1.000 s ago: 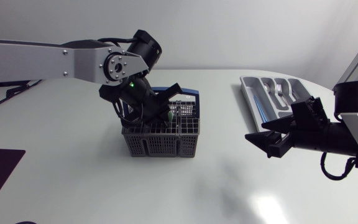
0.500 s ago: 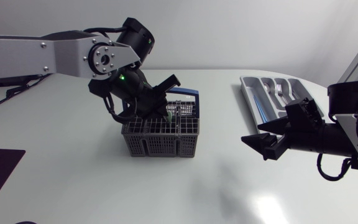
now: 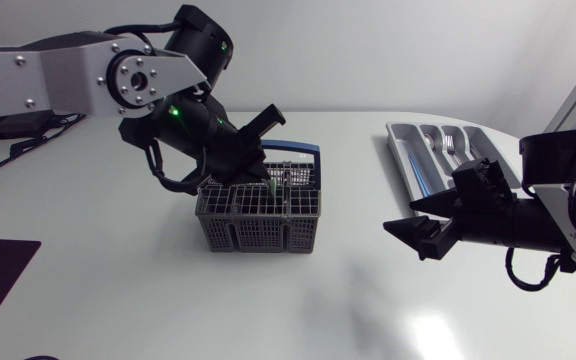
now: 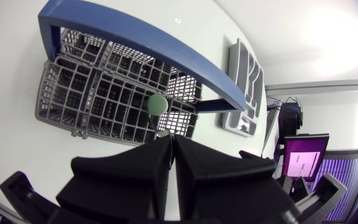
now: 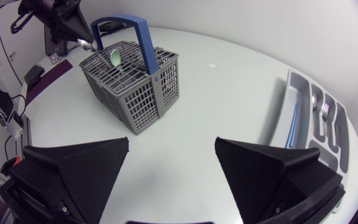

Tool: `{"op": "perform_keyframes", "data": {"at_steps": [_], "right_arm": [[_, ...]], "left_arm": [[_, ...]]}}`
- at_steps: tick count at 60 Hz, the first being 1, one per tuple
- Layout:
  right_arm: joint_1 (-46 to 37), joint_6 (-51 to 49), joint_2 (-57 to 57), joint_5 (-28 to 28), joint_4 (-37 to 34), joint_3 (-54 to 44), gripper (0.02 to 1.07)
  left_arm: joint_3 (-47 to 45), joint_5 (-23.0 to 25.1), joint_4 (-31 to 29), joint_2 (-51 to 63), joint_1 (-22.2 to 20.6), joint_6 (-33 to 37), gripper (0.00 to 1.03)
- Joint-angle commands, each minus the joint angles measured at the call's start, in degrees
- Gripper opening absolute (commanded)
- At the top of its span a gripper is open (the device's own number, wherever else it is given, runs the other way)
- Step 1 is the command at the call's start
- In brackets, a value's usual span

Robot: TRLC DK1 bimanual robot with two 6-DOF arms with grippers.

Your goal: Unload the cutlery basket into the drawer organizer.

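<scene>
Starting with the head view: left hand (image 3: 258, 172) sits over the grey cutlery basket (image 3: 258, 222), tips down at the top of the grid beside the blue handle (image 3: 303, 152). A green-tipped utensil (image 3: 270, 186) shows just under the tips. Right hand (image 3: 423, 235) hangs above the surface (image 3: 348, 300) well apart from the basket, fingers wide open, holding nothing. Drawer organizer (image 3: 408, 160) lies behind it, at the surface's far right, with forks (image 3: 448, 145) in one compartment.

Left wrist view: left hand (image 4: 171, 138) is closed, fingers pressed nearly together, with a small metal bit of a utensil pinched at the tips. Another utensil's round green end (image 4: 158, 103) is just ahead, standing in the basket (image 4: 73, 87). Organizer (image 4: 244, 93) is beyond the basket.

Right wrist view: right hand (image 5: 173, 152) is spread wide, nothing between the fingers, bare surface under it. Basket (image 5: 142, 93) is ahead; left hand (image 5: 79, 37) is at its far side with the other utensil's green end (image 5: 115, 57) standing in the grid. Organizer (image 5: 297, 118) is off to the side, a fork (image 5: 325, 112) inside.
</scene>
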Motion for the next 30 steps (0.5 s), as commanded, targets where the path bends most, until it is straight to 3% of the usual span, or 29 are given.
{"op": "perform_keyframes", "data": {"at_steps": [1,30], "right_arm": [[0.7,0.6,-0.3,0.2,-0.5,-0.9,1.02],[6.4,-0.1,-5.2,1.0,-1.8,-0.9,1.02]], "left_arm": [[-1.4,0.3,-0.6,-2.0,0.0,0.3,0.06],[-1.3,0.3,-4.9,-6.3,-0.3,0.8,0.06]]}}
